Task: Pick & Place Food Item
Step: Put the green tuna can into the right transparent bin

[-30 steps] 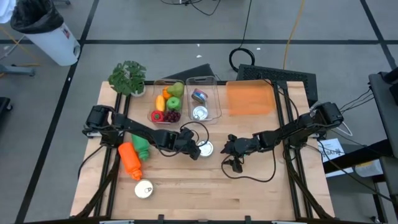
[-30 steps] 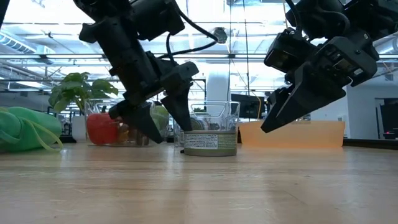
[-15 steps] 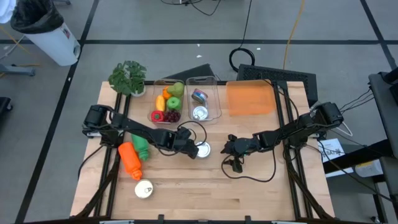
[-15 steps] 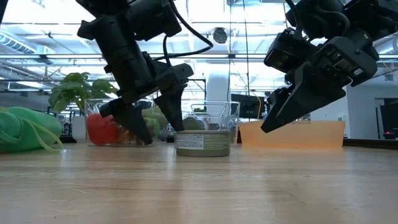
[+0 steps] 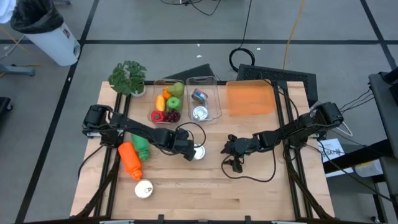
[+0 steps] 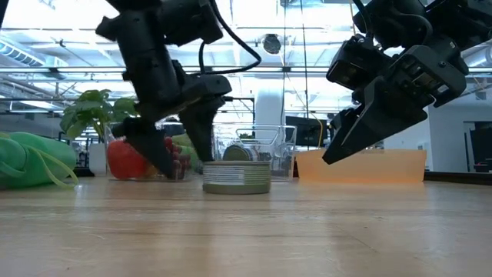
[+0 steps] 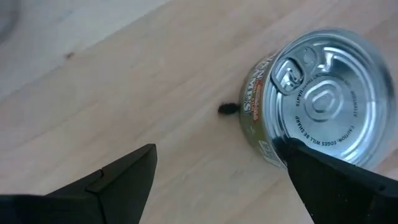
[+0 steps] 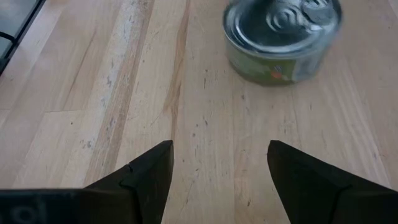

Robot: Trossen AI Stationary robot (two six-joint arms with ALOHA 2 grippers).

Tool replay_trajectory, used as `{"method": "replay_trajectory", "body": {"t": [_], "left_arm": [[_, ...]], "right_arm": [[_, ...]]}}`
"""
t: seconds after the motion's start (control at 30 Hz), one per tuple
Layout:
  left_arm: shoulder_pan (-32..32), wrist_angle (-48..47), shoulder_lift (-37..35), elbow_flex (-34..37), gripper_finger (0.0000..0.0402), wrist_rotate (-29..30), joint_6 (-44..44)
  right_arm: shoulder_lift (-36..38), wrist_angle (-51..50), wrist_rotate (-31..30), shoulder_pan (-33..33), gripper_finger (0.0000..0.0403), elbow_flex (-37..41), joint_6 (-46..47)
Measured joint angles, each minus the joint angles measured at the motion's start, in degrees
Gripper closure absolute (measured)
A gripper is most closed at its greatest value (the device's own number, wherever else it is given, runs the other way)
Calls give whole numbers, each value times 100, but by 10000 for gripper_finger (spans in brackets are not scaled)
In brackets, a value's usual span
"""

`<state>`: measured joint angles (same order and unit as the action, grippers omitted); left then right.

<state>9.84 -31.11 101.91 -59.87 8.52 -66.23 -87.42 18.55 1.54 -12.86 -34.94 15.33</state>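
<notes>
Two grippers low over bench centre. Left gripper [image 5: 188, 152] spread wide, holding nothing; one finger [image 7: 336, 186] just beside tin can [image 5: 198, 151], other on bare wood. Can upright on bench, mid-width, nearer clear bins than front edge. Right gripper [image 5: 228, 148] partly open, empty, hovering near can.

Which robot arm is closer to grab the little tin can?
Probably the left. Its open left gripper is right beside the can; the right gripper, also open, hangs farther away.
</notes>
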Motion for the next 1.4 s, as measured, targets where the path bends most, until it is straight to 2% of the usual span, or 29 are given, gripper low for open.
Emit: {"method": "replay_trajectory", "body": {"t": [0.23,0.3,0.47,0.73,1.0,1.13,1.4], "left_arm": [[123,-1238,24,-515,41,270,10],[159,-1230,24,-517,41,455,237],[110,-1402,14,-487,41,135,53],[186,-1338,-13,-201,41,112,-335],[193,-1457,-9,-178,41,104,-367],[193,-1809,16,-143,41,131,-517],[193,-1879,30,-141,41,309,-567]], "right_arm": [[0,-4,2,0,156,0,0],[0,-13,2,0,156,0,0],[0,-15,2,0,156,0,0],[0,-3,2,0,156,0,1],[0,2,2,0,156,0,2],[0,1,2,0,156,0,2],[0,132,-10,0,156,0,-126]]}}
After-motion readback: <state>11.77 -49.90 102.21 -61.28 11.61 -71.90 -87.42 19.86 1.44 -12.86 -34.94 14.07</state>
